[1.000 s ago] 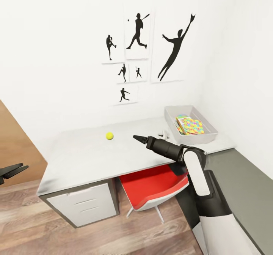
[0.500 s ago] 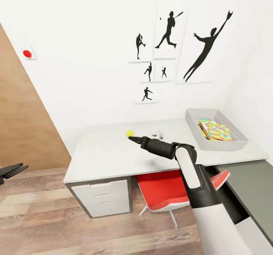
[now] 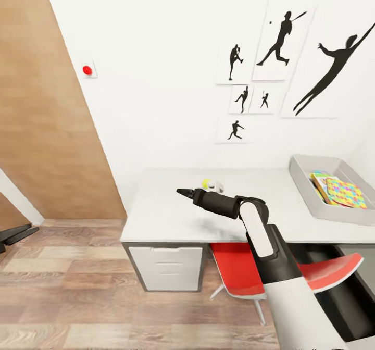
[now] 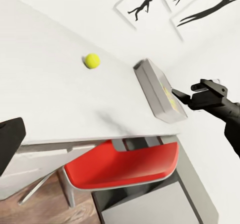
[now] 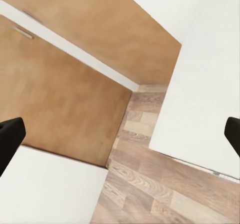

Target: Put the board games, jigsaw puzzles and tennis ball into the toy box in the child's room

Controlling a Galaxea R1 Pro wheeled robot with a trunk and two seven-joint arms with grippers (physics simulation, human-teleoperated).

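Note:
The tennis ball (image 3: 206, 183) (image 4: 92, 60) lies on the table (image 3: 172, 220) near the wall. My right gripper (image 3: 183, 191) (image 4: 195, 90) (image 5: 120, 134) hovers open and empty above the table, just in front and left of the ball. The grey toy box (image 3: 304, 183) (image 4: 150, 86) stands at the table's right end. In it a multicoloured jigsaw puzzle (image 3: 348, 194) lies on top of other flat colourful edges that I cannot tell apart. My left gripper (image 3: 18, 233) hangs open and empty low over the floor, far to the left. The bed is out of view.
A red chair (image 3: 245, 274) (image 4: 125, 166) is tucked under the table beside white drawers (image 3: 166, 269). A wooden door (image 3: 47, 105) and a red wall button (image 3: 87, 70) are at the left. Wood floor (image 3: 78, 298) spreads in front.
The whole view has swung left, bringing in the door and the wall button. My right gripper's tip went from right of the ball to left of it. The ball stayed put.

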